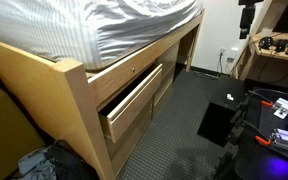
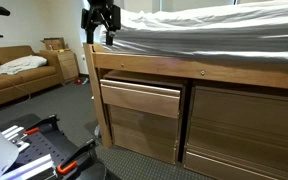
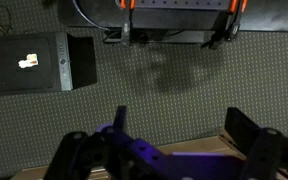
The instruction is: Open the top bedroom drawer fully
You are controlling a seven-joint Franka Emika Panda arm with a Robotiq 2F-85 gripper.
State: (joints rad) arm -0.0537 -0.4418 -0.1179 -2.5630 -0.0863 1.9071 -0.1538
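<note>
The drawer sits under the bed and sticks out from the frame, above a lower drawer. The gripper hangs high by the bed corner, well apart from the drawer. Its jaws are spread wide over the carpet.

Top bedroom drawer plain light-tan wood. Bedsheet white with fine grey stripes. Carpet dark grey, speckled weave. Sofa brown. Gripper black.
</note>
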